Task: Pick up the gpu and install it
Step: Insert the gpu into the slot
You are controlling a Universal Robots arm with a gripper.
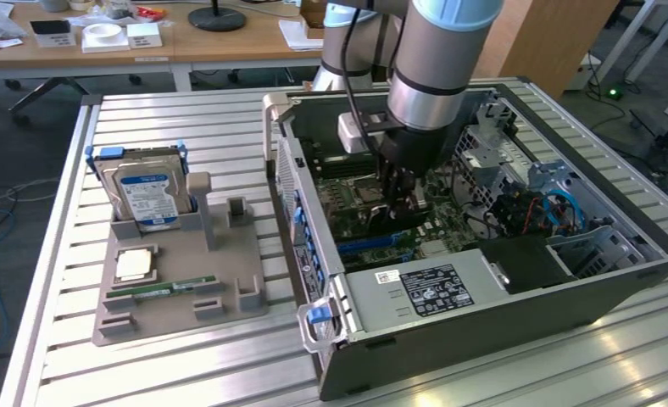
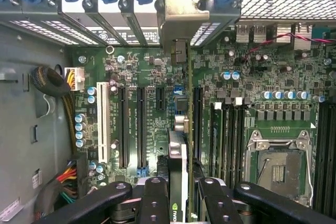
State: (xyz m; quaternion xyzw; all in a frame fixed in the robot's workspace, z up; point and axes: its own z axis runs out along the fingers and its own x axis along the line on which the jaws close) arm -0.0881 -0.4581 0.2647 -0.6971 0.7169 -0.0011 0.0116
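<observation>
My gripper reaches down into the open computer case over the green motherboard. It is shut on the gpu, a thin card held on edge between the two black fingers. The card's metal bracket lies against the case's rear slot openings, among the blue latches. The card runs along the long black expansion slots. Whether its edge sits in a slot I cannot tell. In the exterior view the gpu shows as a dark strip below the fingers.
A grey fixture tray on the slatted table at the exterior view's left holds a blue-labelled hard drive, a processor chip and a green memory stick. Inside the case are the power supply, the processor socket and cable bundles.
</observation>
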